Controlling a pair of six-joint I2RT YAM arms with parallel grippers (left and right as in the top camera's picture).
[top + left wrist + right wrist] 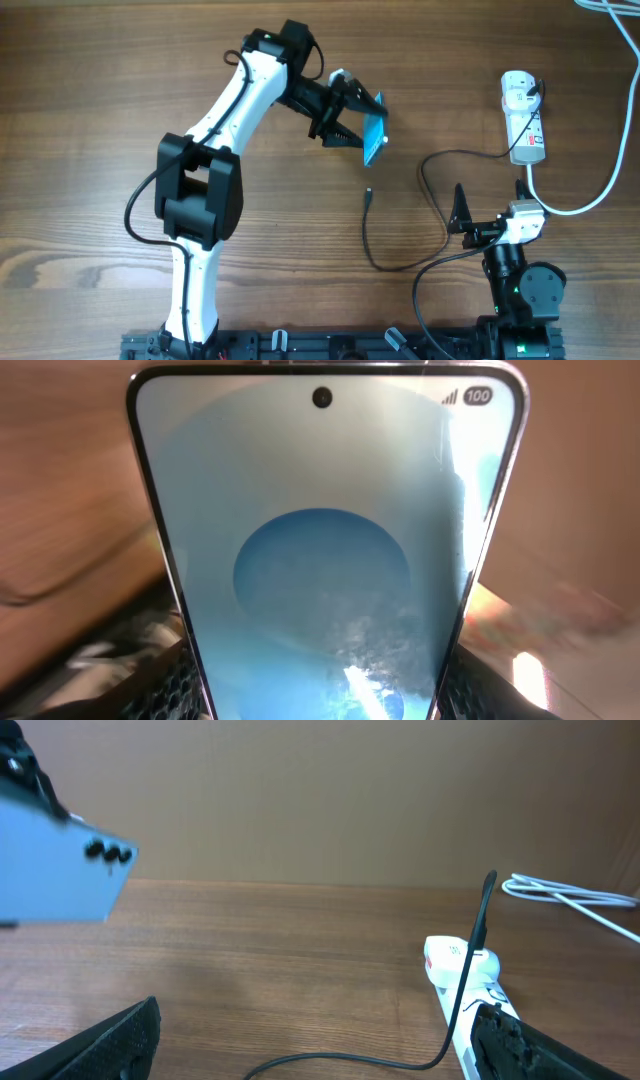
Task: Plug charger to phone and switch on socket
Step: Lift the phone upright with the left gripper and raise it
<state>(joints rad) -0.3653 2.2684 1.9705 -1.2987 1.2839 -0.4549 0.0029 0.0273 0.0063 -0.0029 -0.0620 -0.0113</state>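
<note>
Phone (320, 560) lower edge cut off, clenched in left claw (350, 125); right claw (315, 1015) released near socket (524, 118); charger (369, 193) cable loops beside socket, passing just left of right finger.

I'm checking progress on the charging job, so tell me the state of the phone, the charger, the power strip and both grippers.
phone: screen lit, held off the table, charger not in it
charger: adapter end at the power strip, plug tip loose on the table
power strip: flat on the table; switch position cannot be told
left gripper: shut on the phone
right gripper: open, holding nothing
</note>
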